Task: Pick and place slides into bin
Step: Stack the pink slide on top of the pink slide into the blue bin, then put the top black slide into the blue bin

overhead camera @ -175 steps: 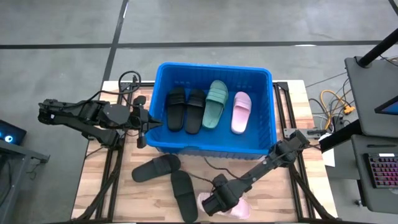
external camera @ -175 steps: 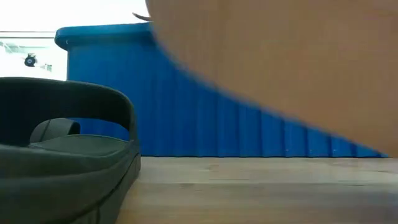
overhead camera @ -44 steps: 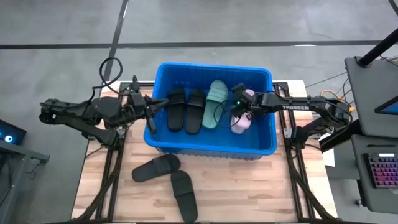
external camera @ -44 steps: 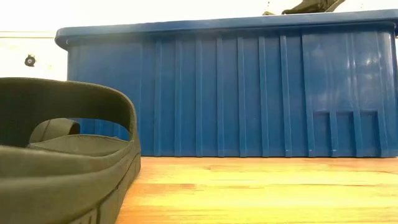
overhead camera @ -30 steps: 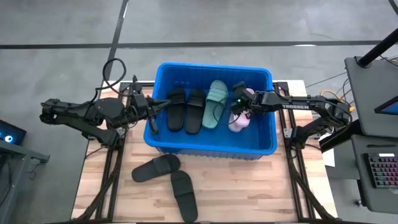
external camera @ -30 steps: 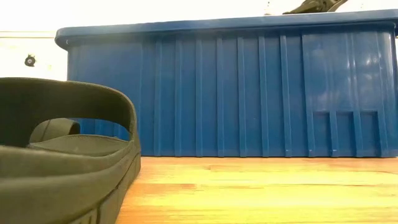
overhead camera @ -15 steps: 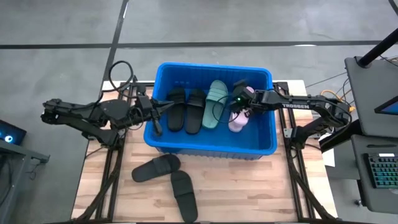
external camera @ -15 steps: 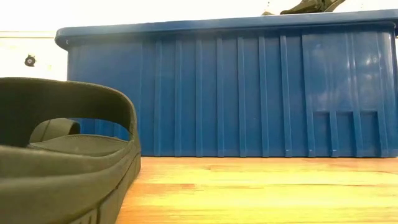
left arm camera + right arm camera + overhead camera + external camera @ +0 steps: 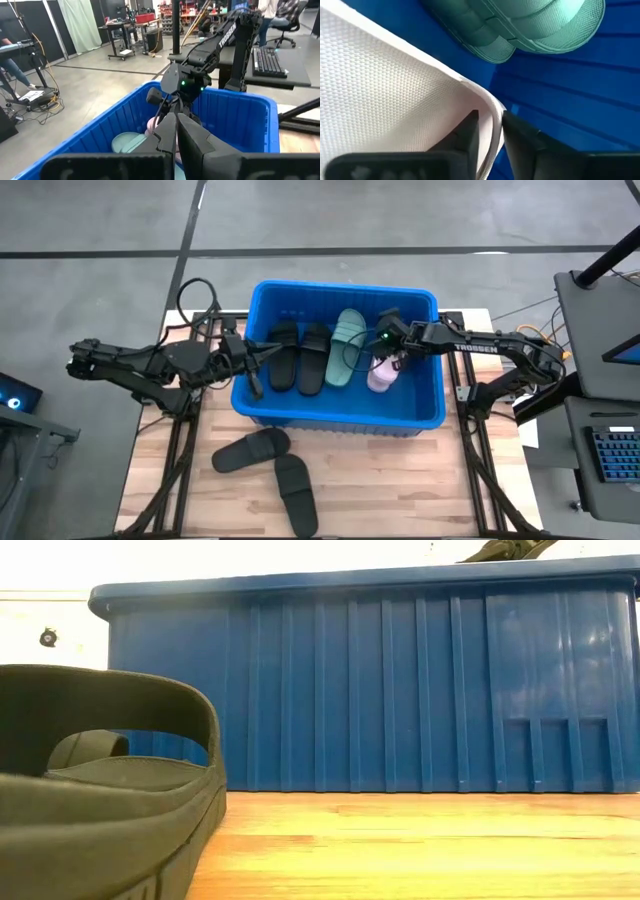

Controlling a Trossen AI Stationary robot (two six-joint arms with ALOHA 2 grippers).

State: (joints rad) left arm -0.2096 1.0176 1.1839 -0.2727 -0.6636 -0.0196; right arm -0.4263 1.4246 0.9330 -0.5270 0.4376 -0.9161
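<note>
Five slides look binned, two black ones left on the tabletop

The right end effector [image 9: 386,352] is inside the bin [image 9: 340,412], fingers slightly apart around the edge of the pink slide [image 9: 383,372] right under it, green slide [image 9: 348,346] just beside. The left end effector [image 9: 252,370] sits pressed together over the bin's left side. Black slides [image 9: 272,467] wait well away, outside the bin.

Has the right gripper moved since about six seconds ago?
Yes. The right gripper was over the table's near edge in front of the bin; now it is inside the bin, at a pink slide.
</note>
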